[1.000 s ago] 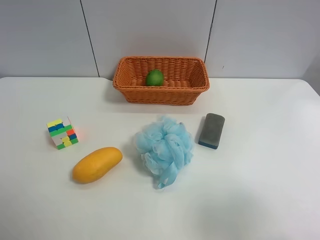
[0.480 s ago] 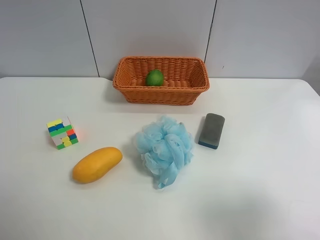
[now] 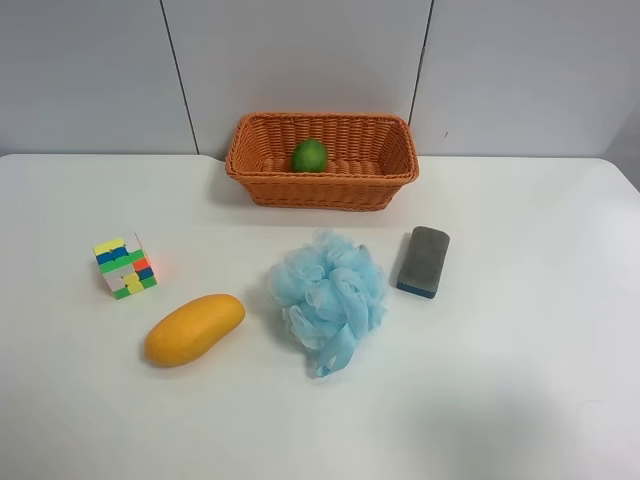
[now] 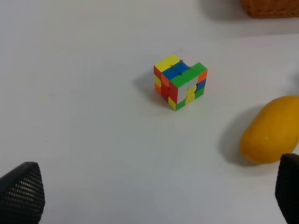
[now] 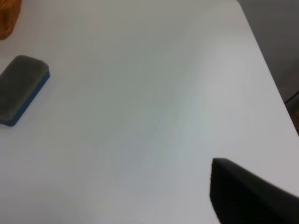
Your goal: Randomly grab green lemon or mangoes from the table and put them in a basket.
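Observation:
The green lemon (image 3: 309,155) lies inside the orange wicker basket (image 3: 262,186) at the back of the white table (image 3: 520,330). The yellow-orange mango (image 3: 194,328) lies on the table at the front left of the exterior high view, and it also shows in the left wrist view (image 4: 271,130). My left gripper (image 4: 154,193) is open and empty, hovering short of the mango, which lies just past one fingertip. Only one dark finger (image 5: 247,196) of my right gripper shows, set well off to one side, with nothing in it. Neither arm appears in the exterior high view.
A multicoloured puzzle cube (image 3: 125,265) stands left of the mango and also shows in the left wrist view (image 4: 180,80). A light blue bath pouf (image 3: 330,295) lies mid-table. A grey and blue eraser (image 3: 423,260) lies to its right and shows in the right wrist view (image 5: 21,88).

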Robot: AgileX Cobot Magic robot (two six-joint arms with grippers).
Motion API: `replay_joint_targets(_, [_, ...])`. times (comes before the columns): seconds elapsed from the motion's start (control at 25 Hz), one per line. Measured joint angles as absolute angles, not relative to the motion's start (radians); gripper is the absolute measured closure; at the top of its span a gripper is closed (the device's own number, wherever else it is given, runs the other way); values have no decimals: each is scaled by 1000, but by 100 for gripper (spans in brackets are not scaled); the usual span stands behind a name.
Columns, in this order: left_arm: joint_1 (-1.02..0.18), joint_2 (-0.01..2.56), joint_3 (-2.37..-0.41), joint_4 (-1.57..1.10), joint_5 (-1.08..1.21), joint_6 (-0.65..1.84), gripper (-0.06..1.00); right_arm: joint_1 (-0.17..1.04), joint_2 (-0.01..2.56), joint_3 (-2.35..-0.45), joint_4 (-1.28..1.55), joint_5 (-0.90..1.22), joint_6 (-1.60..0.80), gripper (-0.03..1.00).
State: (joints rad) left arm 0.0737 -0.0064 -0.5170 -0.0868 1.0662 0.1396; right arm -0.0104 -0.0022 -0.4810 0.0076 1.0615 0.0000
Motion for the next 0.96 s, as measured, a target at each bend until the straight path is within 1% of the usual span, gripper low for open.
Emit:
replay_joint_targets(0.16, [74,-6,-517,-87,1066,140,-5,-50,-2,-481,8,1061,0,5])
replay_joint_targets(0.96, [74,-6,-517,-87,1066,140,-5,-51,-2,-481,8,1061,0,5])
